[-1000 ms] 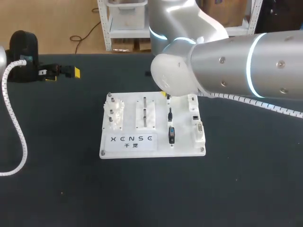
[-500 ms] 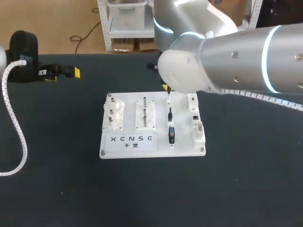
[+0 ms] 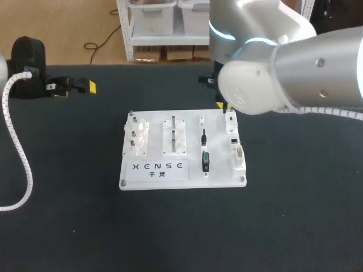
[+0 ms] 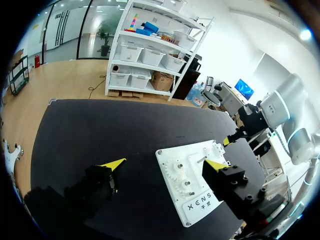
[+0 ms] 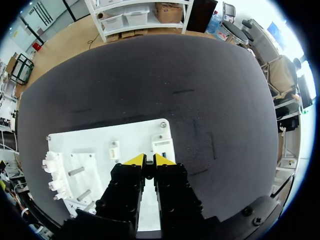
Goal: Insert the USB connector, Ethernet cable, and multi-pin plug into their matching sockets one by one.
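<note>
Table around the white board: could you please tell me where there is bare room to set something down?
Widest bare stretch of table: the near side of the white board. Also free: left of the board, between it and the white cable; and right of it. Crowded: the board's far right corner, where the right end effector hangs.

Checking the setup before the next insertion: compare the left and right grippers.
The left gripper is open wide; the right gripper is shut, tips almost together. The left hangs off to the side of the board, over bare table; the right sits over the board's far edge, by the sockets. Both have yellow tips.
</note>
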